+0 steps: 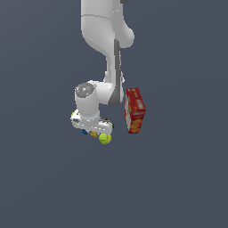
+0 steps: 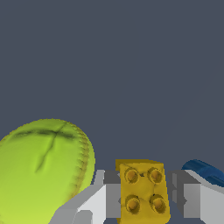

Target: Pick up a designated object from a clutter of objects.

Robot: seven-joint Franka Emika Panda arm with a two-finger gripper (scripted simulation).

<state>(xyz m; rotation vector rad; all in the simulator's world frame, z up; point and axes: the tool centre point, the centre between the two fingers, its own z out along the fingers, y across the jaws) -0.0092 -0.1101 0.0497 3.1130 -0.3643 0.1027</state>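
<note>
1. The gripper (image 2: 144,197) is seen in the wrist view with its two grey fingers (image 2: 109,199) standing apart, one on each side of the yellow brick (image 2: 143,191); a narrow gap appears to remain on one side, so the jaws are judged not yet clamped.
2. The brick lies directly between the fingers, studs facing the camera, its longer sides running roughly parallel to the finger faces; a plain closing of the jaws is judged to be all that the grasp calls for.
3. A tennis ball (image 2: 41,173) is found just beside one finger, and a blue piece (image 2: 205,170) just behind the other.
4. In the exterior view the hand is set low over the clutter, with the brick (image 1: 93,133) under it, between the blue piece (image 1: 84,132) and the ball (image 1: 105,139).
5. Farther off, toward the exterior view's right, a red cracker box (image 1: 135,110) stands upright, apart from the hand.
</note>
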